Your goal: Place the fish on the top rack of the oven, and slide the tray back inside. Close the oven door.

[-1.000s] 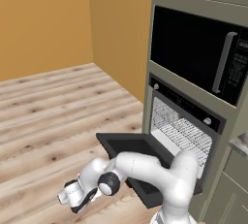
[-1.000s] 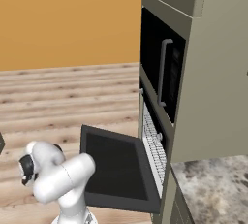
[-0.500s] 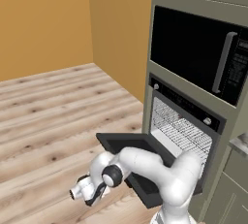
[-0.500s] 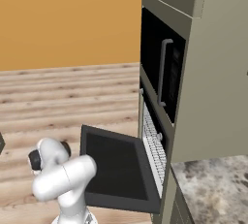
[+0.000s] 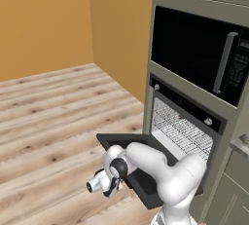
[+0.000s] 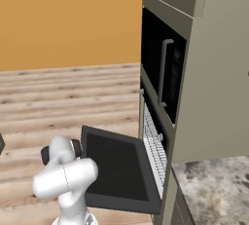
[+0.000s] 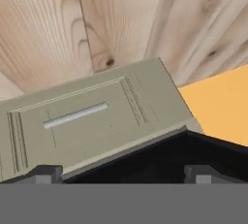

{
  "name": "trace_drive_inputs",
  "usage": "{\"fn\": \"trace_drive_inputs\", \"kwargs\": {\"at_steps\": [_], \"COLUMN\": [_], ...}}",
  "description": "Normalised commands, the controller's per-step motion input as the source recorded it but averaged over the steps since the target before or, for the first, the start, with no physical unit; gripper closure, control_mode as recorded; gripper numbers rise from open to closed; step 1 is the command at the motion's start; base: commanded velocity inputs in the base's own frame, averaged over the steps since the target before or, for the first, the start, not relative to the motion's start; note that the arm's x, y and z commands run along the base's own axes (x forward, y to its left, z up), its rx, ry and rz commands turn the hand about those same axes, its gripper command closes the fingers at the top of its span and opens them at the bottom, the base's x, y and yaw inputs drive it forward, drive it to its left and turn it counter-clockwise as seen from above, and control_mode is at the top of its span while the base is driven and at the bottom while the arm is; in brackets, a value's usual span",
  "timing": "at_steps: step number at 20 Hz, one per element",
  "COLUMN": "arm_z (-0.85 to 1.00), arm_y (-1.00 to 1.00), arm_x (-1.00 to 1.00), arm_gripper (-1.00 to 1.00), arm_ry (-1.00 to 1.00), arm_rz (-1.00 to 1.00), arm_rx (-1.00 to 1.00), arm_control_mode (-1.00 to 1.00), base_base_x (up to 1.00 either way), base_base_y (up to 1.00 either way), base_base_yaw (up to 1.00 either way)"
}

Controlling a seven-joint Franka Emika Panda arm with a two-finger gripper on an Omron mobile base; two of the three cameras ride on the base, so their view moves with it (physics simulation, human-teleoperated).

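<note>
The oven (image 5: 187, 121) stands open in the olive-grey cabinetry on the right, its black control strip (image 5: 187, 103) running above the cavity, and the oven door (image 5: 136, 163) is folded down flat, jutting out toward the wooden floor (image 5: 53, 117). Inside the cavity the top rack (image 5: 182, 129) shows as a silver wire grid, sitting well in rather than pulled out over the door. From the right base camera the same door (image 6: 116, 168) lies level with the rack's bars (image 6: 153, 151) visible edge-on behind it. No fish can be made out on the rack from here. Above the oven sits the black microwave (image 5: 199, 53) with its grey vertical handle (image 5: 222, 63). The arm curls low at the near-left corner of the door, and the claw (image 5: 97, 185) hangs just off the door's near edge, over the floor, pointing right. How wide the claw is open, I cannot tell; the two dark tips at the bottom of the hand camera are set well apart, with nothing seen between them. That camera looks at an olive-grey drawer front (image 7: 92, 121) with a silver bar handle (image 7: 75, 115), a black edge (image 7: 160, 160) below it, wood grain beyond, and a patch of orange wall (image 7: 218, 104).
</note>
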Motion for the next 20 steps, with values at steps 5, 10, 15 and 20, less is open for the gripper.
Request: {"fn": "trace_drive_inputs", "kwargs": {"at_steps": [5, 10, 15, 20], "arm_z": [-0.26, 0.41, 0.98, 1.0], "arm_y": [-0.51, -0.41, -0.21, -0.36], "arm_x": [0.0, 0.0, 0.0, 0.01], "arm_gripper": [-1.0, -1.0, -1.0, -1.0], "arm_ry": [-0.15, -0.31, -0.19, -0.14], "arm_rz": [-0.21, -0.34, -0.37, -0.32], "arm_rx": [-0.27, -0.37, -0.45, -0.44], "arm_control_mode": [-1.0, -1.0, -1.0, -1.0], "base_base_x": [0.0, 0.0, 0.0, 0.0], "base_base_y": [0.0, 0.0, 0.0, 0.0], "base_base_yaw": [0.0, 0.0, 0.0, 0.0]}}
